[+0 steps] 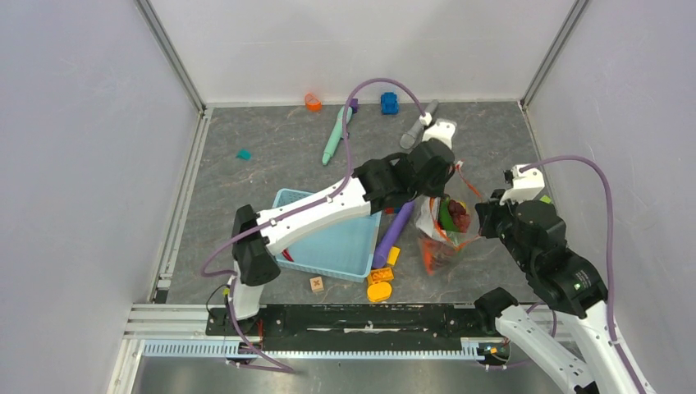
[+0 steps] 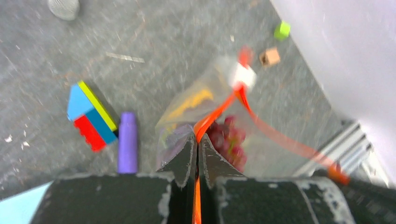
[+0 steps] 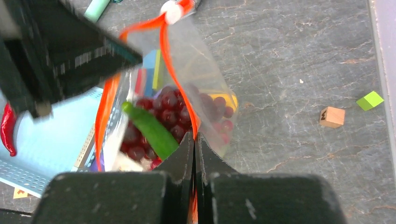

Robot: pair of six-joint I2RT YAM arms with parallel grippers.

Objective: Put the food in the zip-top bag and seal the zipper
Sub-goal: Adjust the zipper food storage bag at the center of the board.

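Bag (image 1: 444, 236) location: on the table (image 1: 271, 164) between the two grippers, just right of the purple cylinder (image 1: 396, 232) and the basket (image 1: 341, 246). In the top view the left arm covers the bag's upper part, so you cannot trace the mouth from there.

Left gripper (image 2: 198, 140): the fingers are pressed together with the zipper (image 2: 219, 111) pinched between the tips. From the tips the orange strip runs up to the white slider (image 2: 243, 77). This wrist view is blurred. Through the film you can make out only dark red grapes (image 2: 229, 135) and a yellow smear; the far end of the strip fades out at the lower right.

Right gripper (image 3: 194, 137): the fingers are closed on the zipper as well, on the strip's other run. In this view the two orange runs stand apart as an open loop and meet at the slider, which the top frame edge cuts off. Inside the bag you can see grapes, a green vegetable (image 3: 149, 128) lying tilted across them, and a yellow piece (image 3: 225, 100) behind the film. The bag's lower end is hidden behind the fingers, and other contents overlap too much to name.

Chilli (image 3: 7, 128): outside the bag, in the basket, partly cut off by the left frame edge. The left arm's black body blocks the upper left of the right wrist view.
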